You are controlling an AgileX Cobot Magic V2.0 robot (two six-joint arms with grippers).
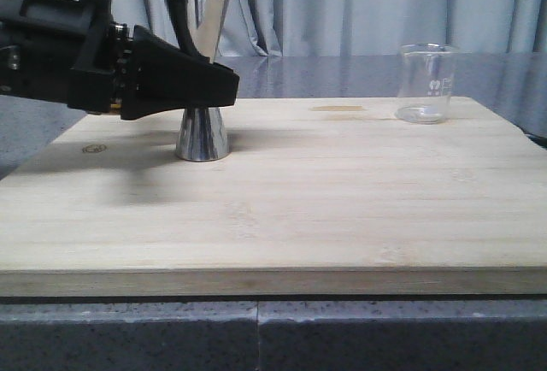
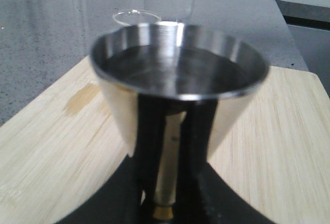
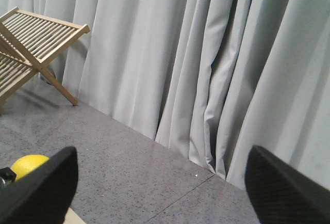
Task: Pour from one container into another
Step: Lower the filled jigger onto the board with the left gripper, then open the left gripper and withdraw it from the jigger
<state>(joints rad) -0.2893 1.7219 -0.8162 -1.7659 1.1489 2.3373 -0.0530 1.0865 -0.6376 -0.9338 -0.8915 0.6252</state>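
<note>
The steel jigger [image 1: 202, 63] stands upright on the wooden board [image 1: 282, 209], left of centre. My left gripper [image 1: 220, 89] reaches in from the left and is shut on its narrow waist; in the left wrist view the black fingers [image 2: 147, 146] press both sides of the neck under the wide top cone [image 2: 178, 74]. At the board's back right stands the clear glass beaker [image 1: 425, 83], upright and apart from both grippers; its rim [image 2: 136, 16] shows behind the jigger. My right gripper [image 3: 162, 188] is open with nothing in it, facing the curtain, and does not appear in the front view.
A pale stain [image 1: 338, 108] marks the board near its far edge. Grey speckled counter [image 1: 256, 337] surrounds the board. The right wrist view shows a wooden slatted rack [image 3: 31, 43], a yellow fruit [image 3: 28, 164] and a grey curtain [image 3: 206, 53].
</note>
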